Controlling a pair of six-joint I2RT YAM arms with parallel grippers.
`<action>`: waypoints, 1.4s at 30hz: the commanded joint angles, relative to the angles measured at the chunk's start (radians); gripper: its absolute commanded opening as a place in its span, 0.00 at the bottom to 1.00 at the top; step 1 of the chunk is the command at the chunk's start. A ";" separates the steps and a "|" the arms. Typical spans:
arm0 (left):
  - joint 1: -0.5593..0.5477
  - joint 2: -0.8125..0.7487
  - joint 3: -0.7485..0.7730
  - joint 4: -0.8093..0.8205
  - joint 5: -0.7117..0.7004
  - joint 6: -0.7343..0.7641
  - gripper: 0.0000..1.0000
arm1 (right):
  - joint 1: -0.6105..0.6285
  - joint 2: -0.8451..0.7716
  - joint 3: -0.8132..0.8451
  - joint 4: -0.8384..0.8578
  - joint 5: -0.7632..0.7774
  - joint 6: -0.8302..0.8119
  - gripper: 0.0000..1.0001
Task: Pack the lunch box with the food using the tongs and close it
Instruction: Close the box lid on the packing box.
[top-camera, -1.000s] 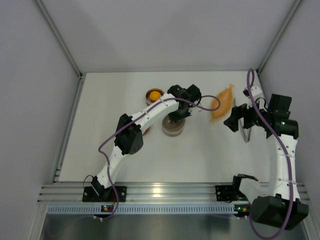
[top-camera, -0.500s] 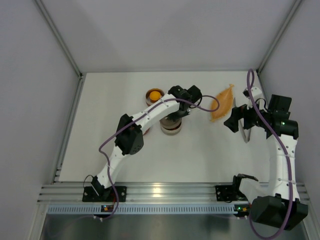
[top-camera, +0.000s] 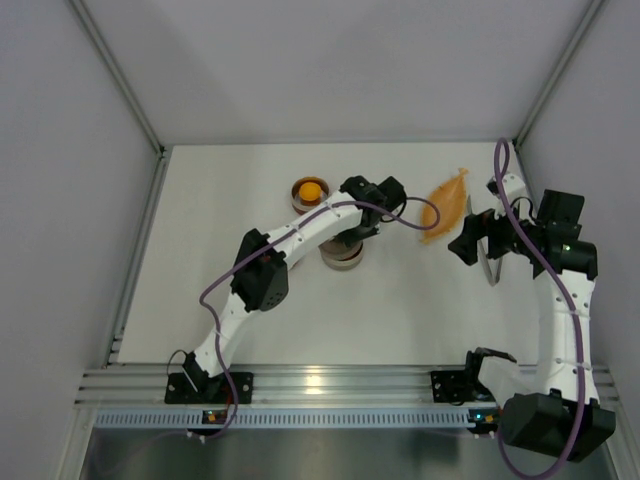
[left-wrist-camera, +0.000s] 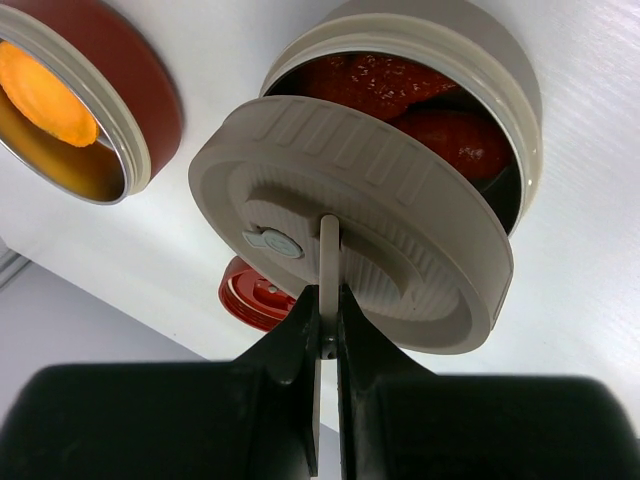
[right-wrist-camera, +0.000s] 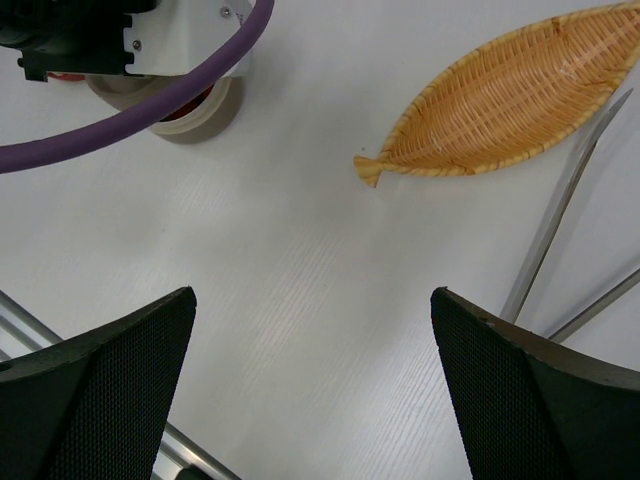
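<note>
Your left gripper (left-wrist-camera: 328, 300) has its jaws pinched shut on the thin upright tab of the beige lid (left-wrist-camera: 390, 220). The lid hangs tilted over the beige tin (left-wrist-camera: 525, 110), so the red food (left-wrist-camera: 380, 80) inside is partly exposed. The orange food (left-wrist-camera: 45, 95) sits in the red tin (left-wrist-camera: 150, 110) nearby, and a red lid (left-wrist-camera: 255, 300) lies on the bench (right-wrist-camera: 300, 230). Your right gripper (right-wrist-camera: 312, 300) hovers with its jaws spread wide above the bench. The tongs (right-wrist-camera: 560, 225) lie just beside the leaf-shaped basket dish (right-wrist-camera: 510, 100).

Woven leaf-shaped dish (right-wrist-camera: 500, 105) flat on white table (right-wrist-camera: 300, 280), right side.
</note>
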 joint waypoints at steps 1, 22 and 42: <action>-0.021 -0.033 -0.007 -0.138 -0.026 0.018 0.06 | -0.021 -0.022 -0.011 0.005 -0.030 -0.027 0.99; -0.027 -0.014 -0.013 -0.121 -0.091 0.015 0.09 | -0.058 -0.025 -0.024 -0.015 -0.064 -0.061 0.99; -0.041 0.069 -0.005 -0.062 -0.101 0.041 0.18 | -0.067 -0.019 -0.020 -0.023 -0.067 -0.074 0.99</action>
